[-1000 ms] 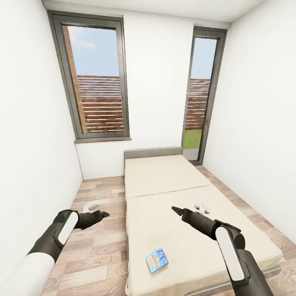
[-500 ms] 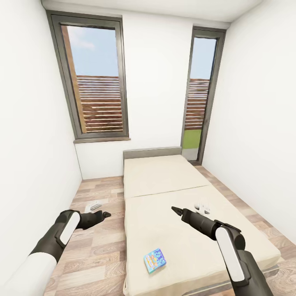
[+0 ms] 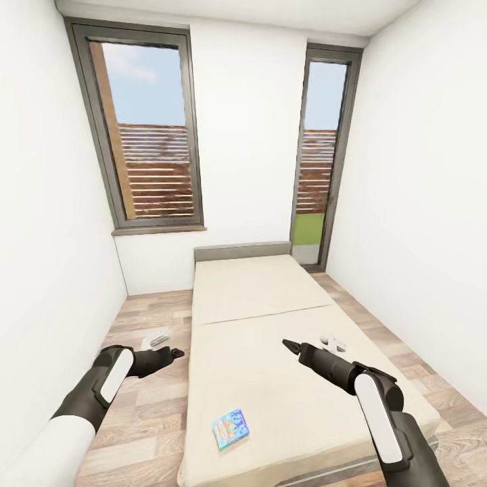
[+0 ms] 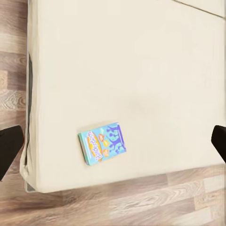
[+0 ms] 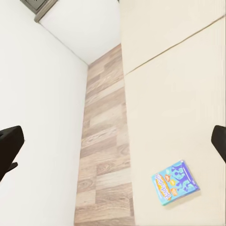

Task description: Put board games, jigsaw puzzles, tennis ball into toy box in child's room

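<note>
The bed has a soft, matt, cream cloth top with no pattern, and its headboard looks like plain dull grey board. The floor is smooth wood planks in brown and grey streaks, while the walls are flat matt white paint. The small board game looks like smooth printed card, and the robot arms are hard black and white plastic with a slight shine.

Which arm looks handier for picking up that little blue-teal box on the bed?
Probably the left gripper: the small blue-teal game box lies near the beige bed's left edge, on that arm's side.
</note>
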### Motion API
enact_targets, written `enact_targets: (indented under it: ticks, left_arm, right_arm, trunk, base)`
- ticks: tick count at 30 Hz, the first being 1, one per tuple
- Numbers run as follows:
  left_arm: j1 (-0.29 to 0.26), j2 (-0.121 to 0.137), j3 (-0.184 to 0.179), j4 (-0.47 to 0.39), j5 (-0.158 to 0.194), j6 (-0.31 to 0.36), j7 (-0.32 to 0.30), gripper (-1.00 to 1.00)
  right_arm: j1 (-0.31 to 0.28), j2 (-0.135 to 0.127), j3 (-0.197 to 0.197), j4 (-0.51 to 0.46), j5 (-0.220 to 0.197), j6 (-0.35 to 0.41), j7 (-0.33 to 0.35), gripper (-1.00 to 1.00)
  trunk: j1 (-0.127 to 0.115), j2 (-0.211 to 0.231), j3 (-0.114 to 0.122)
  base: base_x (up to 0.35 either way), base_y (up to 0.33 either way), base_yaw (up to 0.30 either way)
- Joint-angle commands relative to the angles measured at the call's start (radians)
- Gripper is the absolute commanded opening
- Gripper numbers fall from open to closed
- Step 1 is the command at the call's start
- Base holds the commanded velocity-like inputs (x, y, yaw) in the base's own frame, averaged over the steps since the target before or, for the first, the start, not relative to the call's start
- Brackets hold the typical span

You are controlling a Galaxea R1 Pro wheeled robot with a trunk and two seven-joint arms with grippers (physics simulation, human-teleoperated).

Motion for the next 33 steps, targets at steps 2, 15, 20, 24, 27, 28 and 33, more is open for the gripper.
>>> enact_targets:
  ticks: [2,15,20,24,27,28,33]
  left_arm:
    - [0.0,-0.001,0.003,0.0,-0.005,0.005,-0.006,1.0]
    - [-0.001,-0.002,0.003,0.0,-0.004,0.005,-0.006,1.0]
    - [-0.001,-0.002,0.003,0.0,-0.004,0.005,-0.006,1.0]
    - [0.0,-0.004,0.003,0.0,-0.004,0.005,-0.006,1.0]
    - [0.0,-0.008,0.003,0.0,-0.004,0.005,-0.006,1.0]
    - [0.0,-0.008,0.003,0.0,-0.004,0.005,-0.006,1.0]
    - [0.0,-0.012,0.003,0.0,-0.004,0.005,-0.006,1.0]
  right_arm:
    - [0.0,0.002,-0.002,0.0,0.006,0.006,0.008,1.0]
    - [0.0,0.009,0.006,0.001,0.01,0.01,0.006,1.0]
    - [0.0,0.016,0.009,0.002,0.017,0.011,0.005,1.0]
    - [0.0,0.018,0.01,0.002,0.018,0.012,0.005,1.0]
    - [0.0,0.018,0.01,0.002,0.019,0.012,0.005,1.0]
    - [0.0,0.018,0.01,0.003,0.019,0.012,0.005,1.0]
    - [0.0,0.019,0.019,0.003,0.02,0.012,0.003,1.0]
  trunk:
    - [0.0,-0.001,-0.001]
    - [0.0,-0.001,-0.002]
    - [0.0,-0.001,-0.008]
    - [0.0,-0.001,-0.014]
    - [0.0,-0.001,-0.018]
    - [0.0,-0.001,-0.02]
    - [0.0,-0.001,-0.028]
  base:
    - [0.0,-0.298,0.0]
    - [0.0,-0.245,0.0]
    - [0.0,-0.037,0.0]
    - [0.024,-0.047,0.0]
    - [0.068,-0.171,0.0]
    - [0.079,-0.228,0.0]
    - [0.074,-0.176,0.0]
